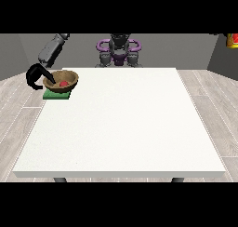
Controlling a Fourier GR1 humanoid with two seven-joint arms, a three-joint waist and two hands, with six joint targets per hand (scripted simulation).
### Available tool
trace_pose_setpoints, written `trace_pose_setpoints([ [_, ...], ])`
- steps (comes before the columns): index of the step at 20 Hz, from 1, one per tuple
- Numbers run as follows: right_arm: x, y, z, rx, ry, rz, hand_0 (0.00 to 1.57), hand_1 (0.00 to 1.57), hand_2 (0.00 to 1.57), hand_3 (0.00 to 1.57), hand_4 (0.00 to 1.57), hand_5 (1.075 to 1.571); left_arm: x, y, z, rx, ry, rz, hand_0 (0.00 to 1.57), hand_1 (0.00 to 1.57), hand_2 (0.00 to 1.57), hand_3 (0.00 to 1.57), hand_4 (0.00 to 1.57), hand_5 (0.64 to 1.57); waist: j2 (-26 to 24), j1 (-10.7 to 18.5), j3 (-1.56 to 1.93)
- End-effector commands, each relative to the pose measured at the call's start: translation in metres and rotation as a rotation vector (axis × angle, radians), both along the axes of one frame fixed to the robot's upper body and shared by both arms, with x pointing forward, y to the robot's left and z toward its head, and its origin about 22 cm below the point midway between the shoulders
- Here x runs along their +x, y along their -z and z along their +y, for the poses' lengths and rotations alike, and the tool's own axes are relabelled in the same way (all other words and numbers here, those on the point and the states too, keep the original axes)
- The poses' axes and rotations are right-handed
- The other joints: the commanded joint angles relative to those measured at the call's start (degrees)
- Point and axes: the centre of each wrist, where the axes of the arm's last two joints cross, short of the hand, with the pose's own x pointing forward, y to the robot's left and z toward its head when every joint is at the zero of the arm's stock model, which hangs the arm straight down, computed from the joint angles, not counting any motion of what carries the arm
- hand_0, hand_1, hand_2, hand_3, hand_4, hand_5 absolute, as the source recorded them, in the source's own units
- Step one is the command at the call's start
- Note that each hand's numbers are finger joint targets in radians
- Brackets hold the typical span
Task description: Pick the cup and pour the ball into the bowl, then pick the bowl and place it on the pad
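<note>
Hand [36, 76] at the view's left: black, at the far left corner of the bench [125, 128], hanging partly past the bench's left edge. One dark finger [48, 76] runs straight over the near-left rim of the bowl and into it, tip near the ball. The rest of the hand curves back in a hook shape to the left of the bowl. Whether it grips the rim or just rests on it, cannot tell. Grey forearm [52, 49] slopes up and back from the hand toward the robot.

Bowl [61, 79]: brown, wooden-looking, upright, just right of the hand and touching that finger. 1 red ball [63, 83] lies inside it, low, near the middle. The bowl sits on the pad [56, 95], a flat green square; the pad's front edge and left corner show under the bowl, the back part is hidden by it.

Robot torso [119, 51] stands behind the bench's far edge, centre, with purple rings at the shoulders. Wood-plank floor [209, 96] around the bench, grey wall behind. A red and yellow thing [231, 40] shows at the top right corner, cut off by the edge, cannot tell what it is.
</note>
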Motion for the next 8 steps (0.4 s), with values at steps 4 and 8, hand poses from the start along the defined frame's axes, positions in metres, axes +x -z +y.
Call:
trace_pose_setpoints([
  [4,0.007,0.017,0.017,-0.041,-0.064,0.133,0.0,0.0,0.0,0.0,0.0,1.407,0.021,0.022,-0.041,0.0,0.047,0.054,0.0,0.0,0.0,0.0,1.19,1.569,-5.31,0.37,0.04],
  [8,0.008,-0.048,-0.013,-0.076,-0.111,0.111,0.0,0.0,0.0,0.0,0.2,1.375,0.014,0.05,-0.027,-0.018,-0.002,0.139,0.0,0.0,0.0,0.0,1.19,1.569,-8.72,-2.25,-0.05],
])
